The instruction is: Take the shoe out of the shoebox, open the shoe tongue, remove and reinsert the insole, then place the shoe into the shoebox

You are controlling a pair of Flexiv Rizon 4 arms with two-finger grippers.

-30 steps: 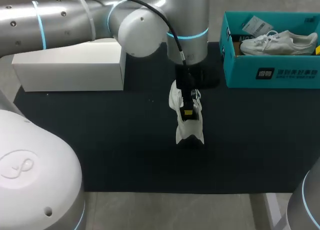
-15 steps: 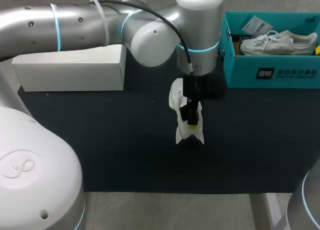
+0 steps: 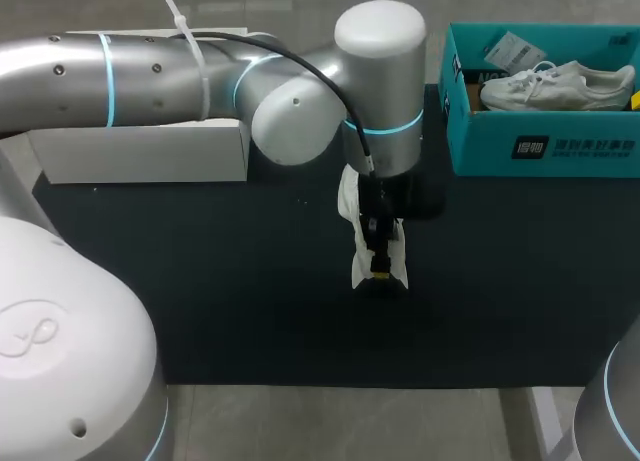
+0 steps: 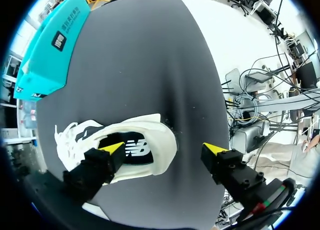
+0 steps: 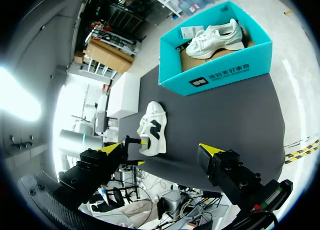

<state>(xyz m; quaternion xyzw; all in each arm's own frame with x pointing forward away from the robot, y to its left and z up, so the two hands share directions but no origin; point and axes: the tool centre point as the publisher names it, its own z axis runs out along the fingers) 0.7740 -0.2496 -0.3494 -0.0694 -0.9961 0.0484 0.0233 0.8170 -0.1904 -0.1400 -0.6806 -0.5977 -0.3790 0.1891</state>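
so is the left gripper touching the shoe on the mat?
Cannot tell. Left wrist view: one finger of the left gripper overlaps the opening of the shoe, no contact or gap visible; the other stands clear past the heel. Head view hides it.

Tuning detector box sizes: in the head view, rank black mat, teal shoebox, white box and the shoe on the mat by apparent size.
1. black mat
2. teal shoebox, cut off at the edge
3. white box, partly behind the left arm; order with the shoebox unsure
4. shoe on the mat, partly under the arm

A white box [image 3: 140,156] stands at the dark mat's [image 3: 250,301] far-left corner.
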